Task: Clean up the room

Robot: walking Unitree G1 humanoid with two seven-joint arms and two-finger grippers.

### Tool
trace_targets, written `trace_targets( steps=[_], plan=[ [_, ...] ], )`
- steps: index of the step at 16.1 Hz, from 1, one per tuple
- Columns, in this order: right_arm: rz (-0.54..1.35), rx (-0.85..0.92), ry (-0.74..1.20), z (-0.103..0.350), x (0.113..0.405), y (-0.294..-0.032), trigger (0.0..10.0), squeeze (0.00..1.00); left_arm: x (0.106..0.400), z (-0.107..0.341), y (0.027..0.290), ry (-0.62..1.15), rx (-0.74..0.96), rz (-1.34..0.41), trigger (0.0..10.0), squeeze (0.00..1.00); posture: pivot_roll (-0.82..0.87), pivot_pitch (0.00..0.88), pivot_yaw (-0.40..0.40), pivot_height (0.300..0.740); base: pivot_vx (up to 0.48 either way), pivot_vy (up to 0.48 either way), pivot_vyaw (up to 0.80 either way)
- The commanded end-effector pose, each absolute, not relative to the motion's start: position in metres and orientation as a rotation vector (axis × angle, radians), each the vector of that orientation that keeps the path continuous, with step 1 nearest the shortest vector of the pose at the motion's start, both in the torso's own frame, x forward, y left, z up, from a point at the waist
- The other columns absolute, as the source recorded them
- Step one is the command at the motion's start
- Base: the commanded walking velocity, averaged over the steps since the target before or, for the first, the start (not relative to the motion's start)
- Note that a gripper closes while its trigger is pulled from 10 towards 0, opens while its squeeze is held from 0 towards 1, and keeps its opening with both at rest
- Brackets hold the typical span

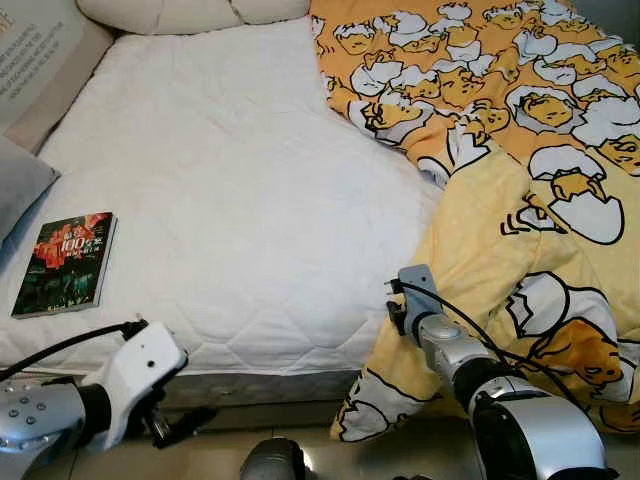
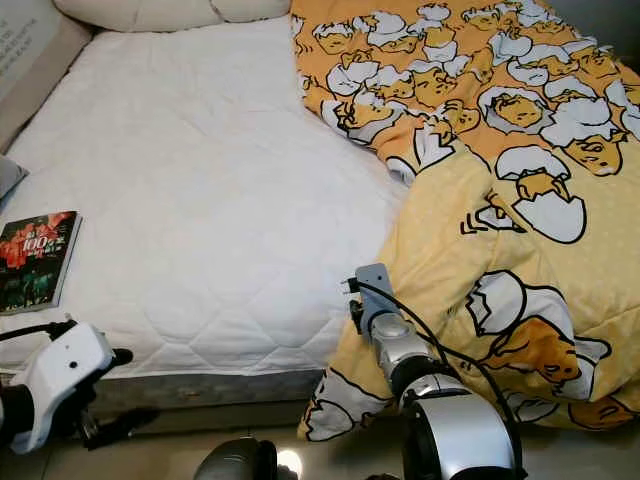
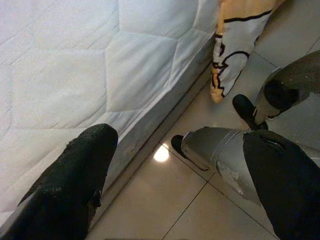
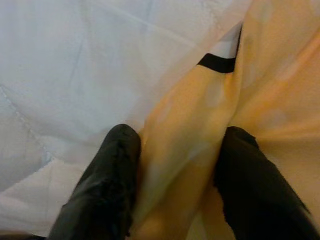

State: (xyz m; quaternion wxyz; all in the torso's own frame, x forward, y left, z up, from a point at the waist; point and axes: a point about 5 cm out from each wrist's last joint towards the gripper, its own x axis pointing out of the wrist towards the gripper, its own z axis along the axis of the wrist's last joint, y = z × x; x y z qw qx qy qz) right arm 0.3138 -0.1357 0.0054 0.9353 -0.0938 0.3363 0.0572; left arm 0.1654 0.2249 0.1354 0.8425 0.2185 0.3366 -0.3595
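Note:
A yellow duvet point(image 1: 520, 170) printed with egg characters lies bunched over the right half of the bed and hangs over the front edge. My right gripper point(image 4: 177, 165) is at the duvet's left edge near the bed's front, its fingers point(image 4: 107, 180) pressed on either side of a raised fold of the yellow cloth. A book point(image 1: 65, 263) with a dark red cover lies flat on the white mattress point(image 1: 230, 200) at the left. My left gripper point(image 3: 170, 165) hangs open and empty above the mattress's front edge, over the floor.
A white pillow point(image 1: 190, 12) lies at the head of the bed and a grey cushion point(image 1: 18, 185) at the far left. Beige floor tiles point(image 3: 210, 205) run along the bed's front. My own legs point(image 3: 280, 90) stand close to the bed.

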Motion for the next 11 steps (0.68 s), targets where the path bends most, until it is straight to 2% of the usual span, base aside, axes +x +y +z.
trace_targets(
  steps=[1,8,11],
  plan=[
    [0.129,-0.173,0.727,-0.001,0.307,-0.132,0.0,0.0,0.167,0.136,0.226,0.707,0.471,-0.762,10.0,0.0,0.47,0.103,0.078,0.74,0.0,0.0,0.0],
    [0.121,-0.152,0.716,0.003,0.311,-0.138,0.0,0.0,0.18,0.13,0.224,0.676,0.48,-0.771,10.0,0.0,0.45,0.066,0.084,0.74,0.0,0.0,0.0],
    [0.126,-0.133,0.708,0.006,0.314,-0.139,0.0,0.0,0.189,0.13,0.231,0.655,0.487,-0.776,10.0,0.0,0.42,0.025,0.091,0.74,0.0,0.0,0.0]
  ],
)
